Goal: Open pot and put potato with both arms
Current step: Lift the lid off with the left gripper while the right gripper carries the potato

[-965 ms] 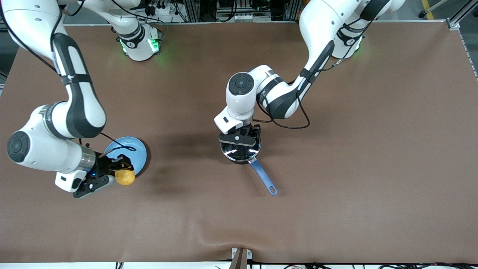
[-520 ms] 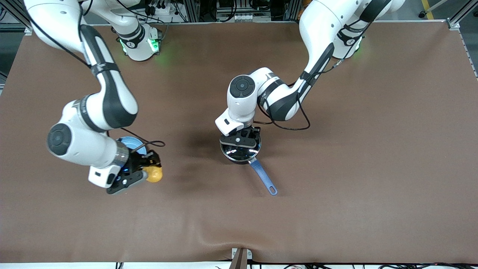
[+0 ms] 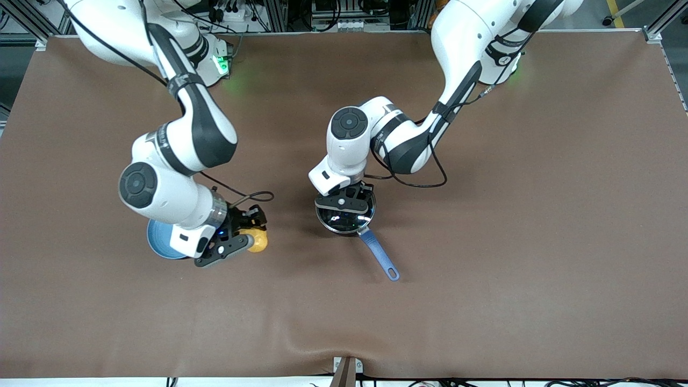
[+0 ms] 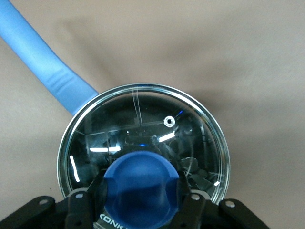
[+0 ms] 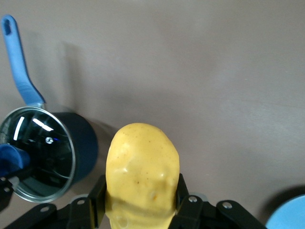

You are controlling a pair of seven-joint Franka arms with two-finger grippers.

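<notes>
Presently the potato [image 3: 258, 241] is clamped in the right tool [image 3: 248, 240], held over the worktop [image 3: 484, 269] beside the pot [image 3: 345, 217]; the lid knob [image 4: 141, 185] is gripped by the left tool [image 3: 345, 201]; the lid should be lifted clear before the potato is brought over.

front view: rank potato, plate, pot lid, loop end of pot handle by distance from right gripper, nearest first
1. potato: held in the right gripper.
2. plate: under the right arm's wrist, toward the right arm's end of the table.
3. pot lid: mid-table, its knob gripped by the left gripper.
4. loop end of pot handle: nearer the front camera than the lid.
</notes>
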